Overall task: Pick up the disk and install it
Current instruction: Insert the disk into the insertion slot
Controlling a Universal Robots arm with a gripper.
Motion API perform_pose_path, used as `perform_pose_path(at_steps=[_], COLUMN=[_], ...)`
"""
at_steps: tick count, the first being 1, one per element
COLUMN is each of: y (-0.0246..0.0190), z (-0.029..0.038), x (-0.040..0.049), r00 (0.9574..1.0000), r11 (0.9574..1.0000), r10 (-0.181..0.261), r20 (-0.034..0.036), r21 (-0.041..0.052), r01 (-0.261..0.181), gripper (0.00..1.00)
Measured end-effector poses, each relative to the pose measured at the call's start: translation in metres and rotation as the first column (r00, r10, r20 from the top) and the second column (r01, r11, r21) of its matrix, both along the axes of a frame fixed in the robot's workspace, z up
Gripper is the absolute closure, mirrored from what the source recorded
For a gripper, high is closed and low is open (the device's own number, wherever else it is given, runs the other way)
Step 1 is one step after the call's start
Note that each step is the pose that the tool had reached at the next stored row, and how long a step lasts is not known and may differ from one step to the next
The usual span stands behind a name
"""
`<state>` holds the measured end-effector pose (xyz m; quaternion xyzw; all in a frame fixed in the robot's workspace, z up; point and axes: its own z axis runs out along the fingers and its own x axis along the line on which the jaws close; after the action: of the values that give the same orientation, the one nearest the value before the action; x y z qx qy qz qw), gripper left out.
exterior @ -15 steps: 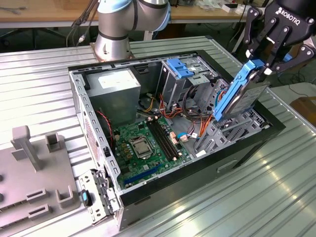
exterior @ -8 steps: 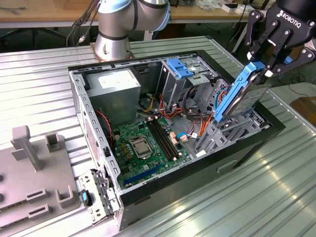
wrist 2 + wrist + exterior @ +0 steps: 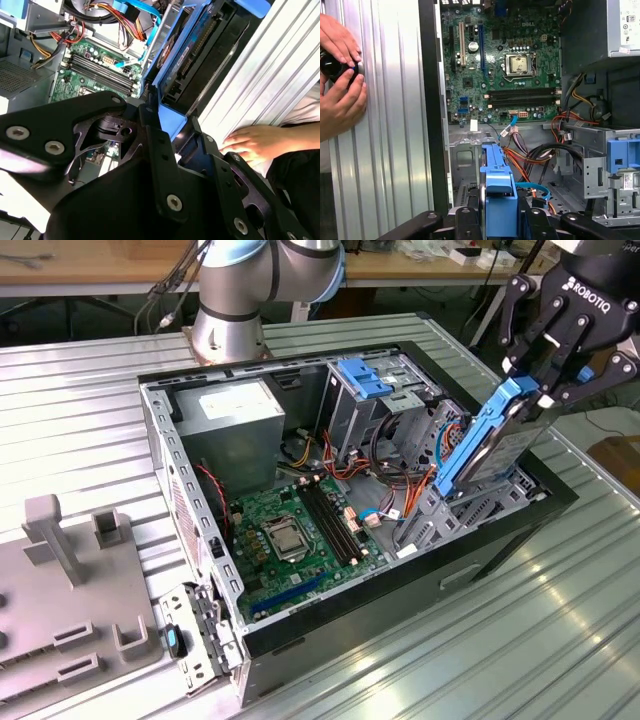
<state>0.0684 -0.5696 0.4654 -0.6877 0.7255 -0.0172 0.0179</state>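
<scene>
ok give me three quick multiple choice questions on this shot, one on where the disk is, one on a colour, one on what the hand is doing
1. Where is the disk?
A. flat on the motherboard
B. on the table outside the case
C. tilted at the end of the case on the exterior view's right

2. What colour are the disk's rails?
A. blue
B. red
C. yellow

3. What state is the robot hand in?
A. open and empty
B. shut on the disk
C. pressing on the motherboard

Answers:
1 C: the exterior view shows it slanted, with its lower end down inside the case.
2 A: blue plastic runs along its edge in the exterior view and in both wrist views.
3 B: it clamps the disk's upper end in the exterior view.
</scene>
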Motion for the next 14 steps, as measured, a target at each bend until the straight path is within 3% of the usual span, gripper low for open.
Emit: perform_pose_path(at_steps=[14], y=[-0.0006], z=[-0.0081], x=[0.0], r00=[1.0], r11=[1.0], r10=[0.002], r20=[-0.0035], r21=[0.0002], r01=[-0.002], gripper=[0.63])
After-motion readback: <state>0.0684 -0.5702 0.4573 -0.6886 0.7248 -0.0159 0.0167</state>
